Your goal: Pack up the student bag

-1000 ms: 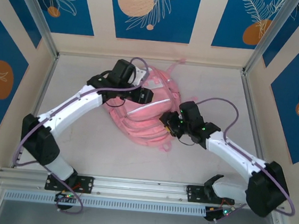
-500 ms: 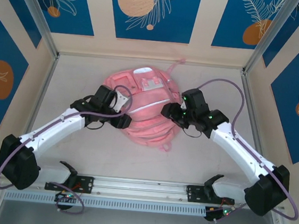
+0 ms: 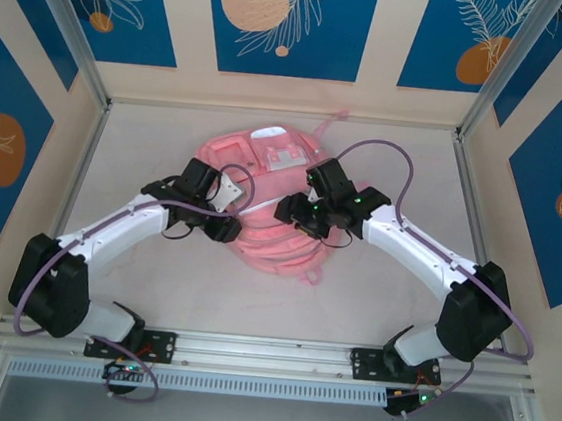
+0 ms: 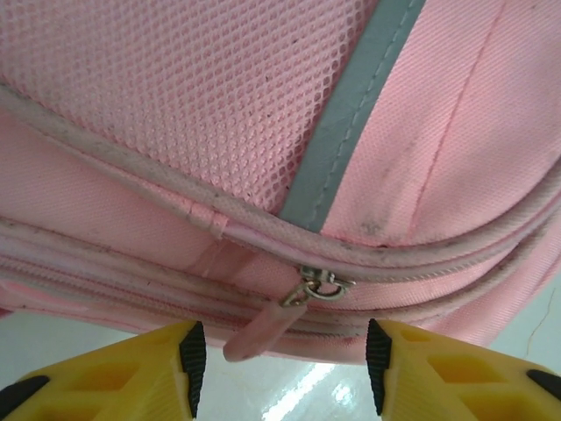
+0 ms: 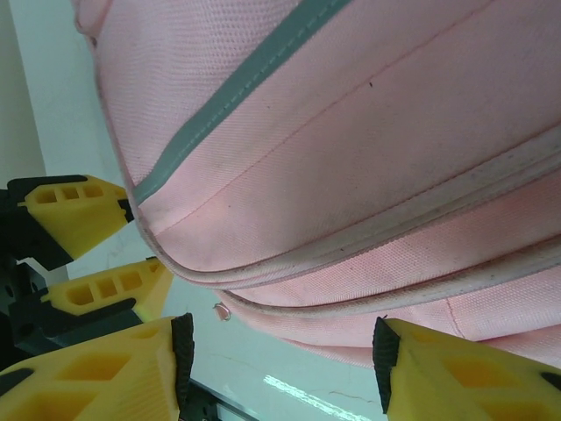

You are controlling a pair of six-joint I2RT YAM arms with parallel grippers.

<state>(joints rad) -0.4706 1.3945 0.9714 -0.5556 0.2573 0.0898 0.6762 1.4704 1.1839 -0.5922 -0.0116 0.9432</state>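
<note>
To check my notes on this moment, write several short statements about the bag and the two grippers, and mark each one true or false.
1. The student bag lies on the table. True.
2. The left gripper is clamped on the zip pull. False: its jaws stand apart on either side of the pull, not closed on it.
3. A grey strip runs across the bag's pink fabric. True.
4. The right gripper is shut. False: its jaws stand open at the bag's edge, with nothing between them.
</note>
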